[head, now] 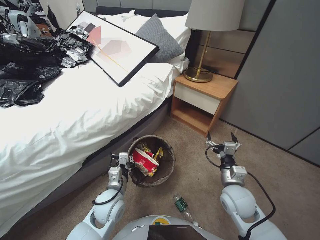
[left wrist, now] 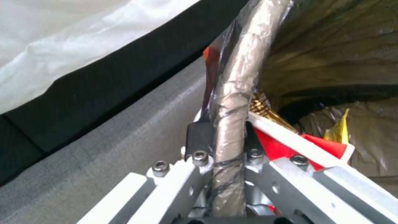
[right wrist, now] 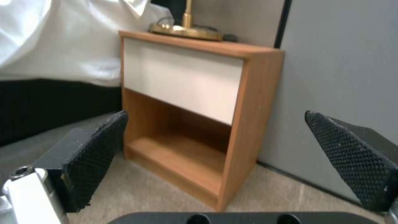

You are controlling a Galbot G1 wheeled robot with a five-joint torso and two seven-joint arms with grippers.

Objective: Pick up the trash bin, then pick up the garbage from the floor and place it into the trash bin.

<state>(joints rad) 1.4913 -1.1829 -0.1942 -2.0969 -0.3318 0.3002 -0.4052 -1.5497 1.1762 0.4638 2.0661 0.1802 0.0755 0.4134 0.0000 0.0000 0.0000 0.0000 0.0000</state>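
The trash bin [head: 169,159], lined with a dark bag, is beside the bed, and my left gripper [head: 128,163] is shut on its near rim. In the left wrist view the bag-wrapped rim [left wrist: 237,90] runs between the closed fingers of the left gripper [left wrist: 224,132]. Inside the bin lie a red-and-white noodle cup [head: 144,161] and a yellow wrapper [head: 158,154]. One piece of garbage, a clear bottle with a green label [head: 181,204], lies on the carpet close to my base. My right gripper [head: 221,137] [right wrist: 215,124] hangs open and empty above the carpet, facing the nightstand.
The white bed [head: 76,113] runs along the left and carries glossy black bags [head: 26,66] and a framed picture [head: 115,46]. A wooden nightstand [head: 203,100] with a lamp [head: 200,43] stands ahead. A grey wall panel [head: 283,83] closes the right side.
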